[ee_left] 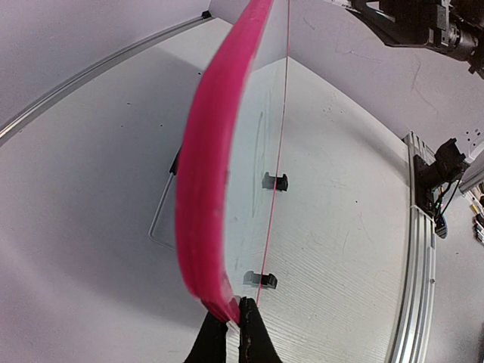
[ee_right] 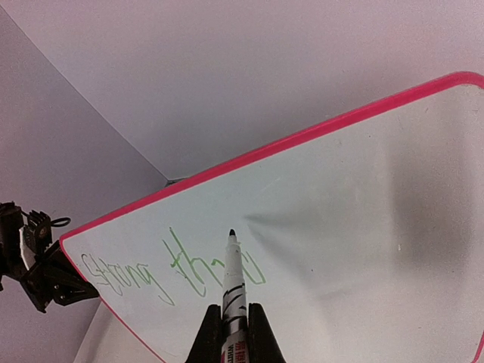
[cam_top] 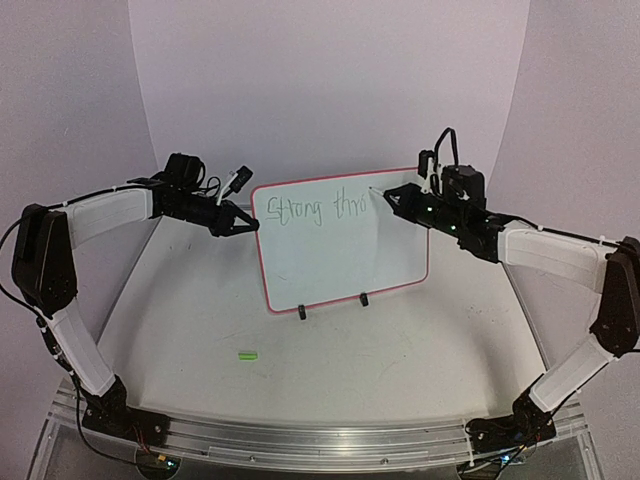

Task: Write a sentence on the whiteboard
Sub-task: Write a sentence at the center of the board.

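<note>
Whiteboard (cam_top: pixel 345 260), green handwriting (cam_top: pixel 315 209) "Strong thro", marker (ee_right: pixel 233 281) alongside

The whiteboard (cam_top: pixel 350 255) is glossy white, framed pink-red, lettered green. The marker (ee_right: pixel 233 272) at it is white, black-tipped. Before the whiteboard lies a green bit (cam_top: pixel 247 355), perhaps a cap.

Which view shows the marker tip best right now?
The right wrist view: the marker rises from the right end effector, its dark tip clear against the whiteboard. The top external view shows the marker only as a thin sliver ahead of the end effector. The left wrist view doesn't show it.
</note>
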Robot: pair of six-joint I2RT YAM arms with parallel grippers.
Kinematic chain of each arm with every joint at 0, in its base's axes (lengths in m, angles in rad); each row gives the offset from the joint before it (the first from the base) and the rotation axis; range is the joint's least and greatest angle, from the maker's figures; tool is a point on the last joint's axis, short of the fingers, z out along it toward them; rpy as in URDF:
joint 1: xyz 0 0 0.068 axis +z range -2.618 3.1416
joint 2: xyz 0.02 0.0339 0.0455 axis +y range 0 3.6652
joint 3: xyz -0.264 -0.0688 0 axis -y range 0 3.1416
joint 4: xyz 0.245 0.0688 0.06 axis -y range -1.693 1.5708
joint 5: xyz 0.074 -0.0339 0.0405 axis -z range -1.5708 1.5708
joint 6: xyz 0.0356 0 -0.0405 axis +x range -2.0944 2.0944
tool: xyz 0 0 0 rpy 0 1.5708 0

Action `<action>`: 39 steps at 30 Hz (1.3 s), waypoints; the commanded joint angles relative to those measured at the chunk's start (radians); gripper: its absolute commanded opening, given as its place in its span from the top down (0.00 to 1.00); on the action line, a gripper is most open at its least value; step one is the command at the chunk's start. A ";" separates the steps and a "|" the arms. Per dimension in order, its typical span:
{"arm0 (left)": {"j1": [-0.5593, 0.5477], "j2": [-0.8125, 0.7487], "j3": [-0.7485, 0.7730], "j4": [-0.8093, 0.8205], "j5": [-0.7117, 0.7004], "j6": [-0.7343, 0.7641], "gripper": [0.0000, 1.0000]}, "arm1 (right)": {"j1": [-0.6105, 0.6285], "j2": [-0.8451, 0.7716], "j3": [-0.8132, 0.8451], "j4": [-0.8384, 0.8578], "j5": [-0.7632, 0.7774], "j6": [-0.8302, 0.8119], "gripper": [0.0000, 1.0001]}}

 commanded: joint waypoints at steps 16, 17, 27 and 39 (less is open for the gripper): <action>-0.021 0.008 -0.005 -0.094 -0.082 0.081 1.00 | -0.004 0.048 0.024 -0.011 0.026 -0.022 1.00; -0.021 0.008 -0.005 -0.094 -0.082 0.081 1.00 | -0.005 0.045 0.017 -0.012 0.028 -0.021 1.00; -0.022 0.005 -0.005 -0.094 -0.081 0.081 1.00 | -0.004 0.014 -0.057 -0.022 0.034 -0.008 1.00; -0.023 -0.002 -0.007 -0.095 -0.082 0.080 1.00 | -0.004 0.001 0.011 -0.056 0.074 -0.046 1.00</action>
